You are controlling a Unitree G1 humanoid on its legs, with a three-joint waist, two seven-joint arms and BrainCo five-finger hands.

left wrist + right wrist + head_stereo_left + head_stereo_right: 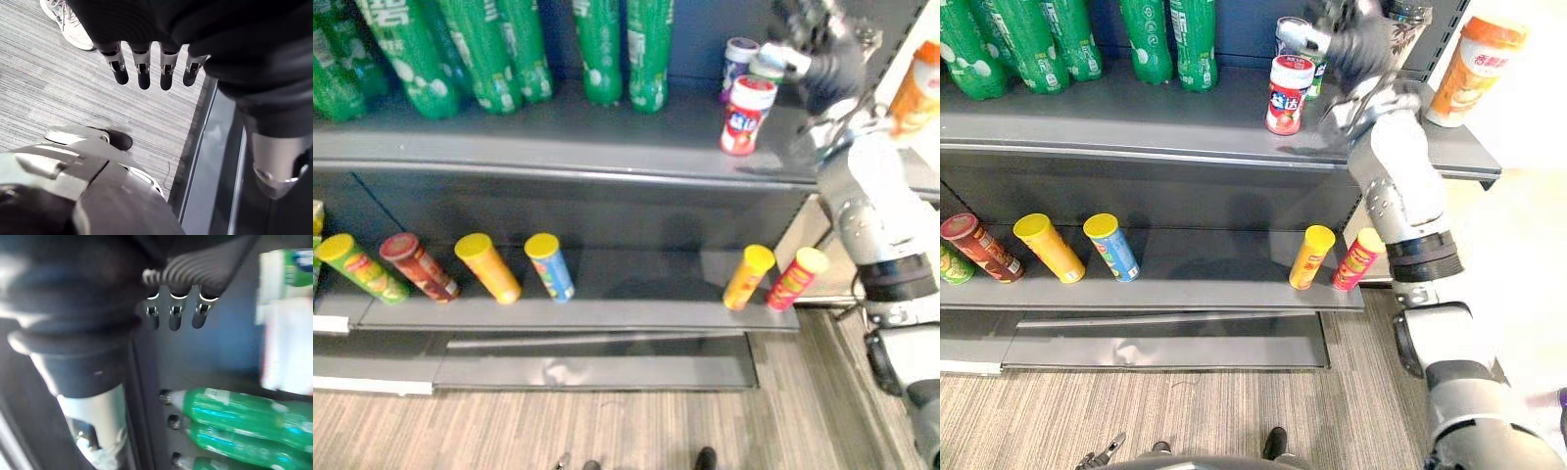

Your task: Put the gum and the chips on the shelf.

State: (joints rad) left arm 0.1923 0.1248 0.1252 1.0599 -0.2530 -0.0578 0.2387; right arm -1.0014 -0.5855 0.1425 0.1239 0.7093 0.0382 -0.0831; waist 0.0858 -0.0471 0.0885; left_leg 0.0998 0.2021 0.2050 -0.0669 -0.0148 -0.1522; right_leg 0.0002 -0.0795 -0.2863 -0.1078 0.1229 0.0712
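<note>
Right hand [830, 67]: fingers relaxed, nothing held, at upper shelf [558, 137] just beside 1 red gum jar [747, 116]. Handling: draw back level, clear of jar. Left hand [151, 68]: idle, fingers straight.

We see a red gum jar [747, 116] with a white lid, upright near the front of the upper shelf [558, 137]. A purple gum jar [739, 57] and a green gum jar [766, 65] sit just behind it. On the lower shelf [646, 284], a yellow chips can [748, 276] and a red chips can [795, 278] stand side by side at the right.
</note>
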